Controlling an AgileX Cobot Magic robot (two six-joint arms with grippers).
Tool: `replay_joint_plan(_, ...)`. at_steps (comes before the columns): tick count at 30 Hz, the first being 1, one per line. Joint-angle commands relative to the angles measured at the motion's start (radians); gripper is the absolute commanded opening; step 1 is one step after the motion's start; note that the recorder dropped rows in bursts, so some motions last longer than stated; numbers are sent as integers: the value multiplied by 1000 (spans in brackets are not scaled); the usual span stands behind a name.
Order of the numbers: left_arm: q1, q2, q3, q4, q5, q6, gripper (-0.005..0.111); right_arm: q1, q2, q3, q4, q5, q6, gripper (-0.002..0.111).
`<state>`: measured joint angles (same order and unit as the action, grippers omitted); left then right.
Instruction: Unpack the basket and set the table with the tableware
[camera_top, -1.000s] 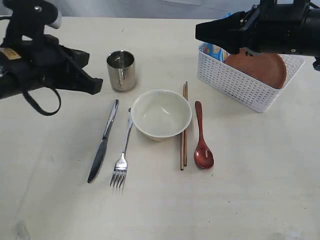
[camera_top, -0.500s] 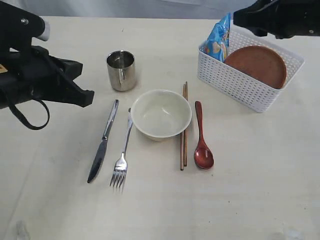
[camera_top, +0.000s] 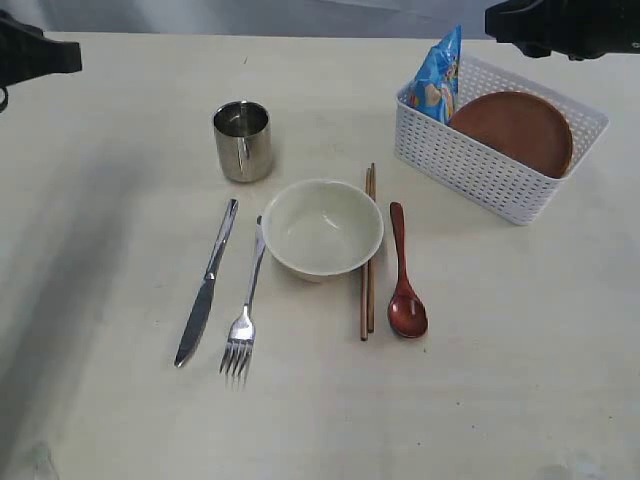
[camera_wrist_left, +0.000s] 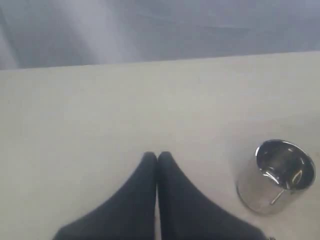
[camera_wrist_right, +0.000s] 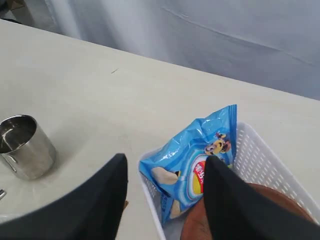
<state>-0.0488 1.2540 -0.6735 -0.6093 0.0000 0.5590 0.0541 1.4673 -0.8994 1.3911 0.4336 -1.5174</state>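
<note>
The white basket (camera_top: 480, 170) stands at the back right of the table (camera_top: 500, 400), holding the brown plate (camera_top: 515, 130) and a blue snack bag (camera_top: 438, 78). Laid out on the table are the steel cup (camera_top: 242, 140), cream bowl (camera_top: 322, 228), chopsticks (camera_top: 368, 260), wooden spoon (camera_top: 405, 290), knife (camera_top: 205, 290) and fork (camera_top: 245, 320). My right gripper (camera_wrist_right: 166, 162) hangs open, well above the basket's near corner, with the bag (camera_wrist_right: 200, 160) showing below between its fingers. My left gripper (camera_wrist_left: 157, 156) is shut and empty, raised over bare table to one side of the cup (camera_wrist_left: 277, 175).
In the exterior view the left arm (camera_top: 40, 55) shows only at the top left corner and the right arm (camera_top: 560, 25) along the top right edge. A grey backdrop lies beyond the table's far edge.
The left arm has pulled away from beside the cup toward the top left corner. The right arm has drawn back from over the basket, uncovering the snack bag.
</note>
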Motion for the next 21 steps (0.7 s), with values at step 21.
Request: replay_joint_plan(21, 28, 206, -183, -1008, 868, 1216, 0, -6, -3, -6, -22, -32, 21, 46)
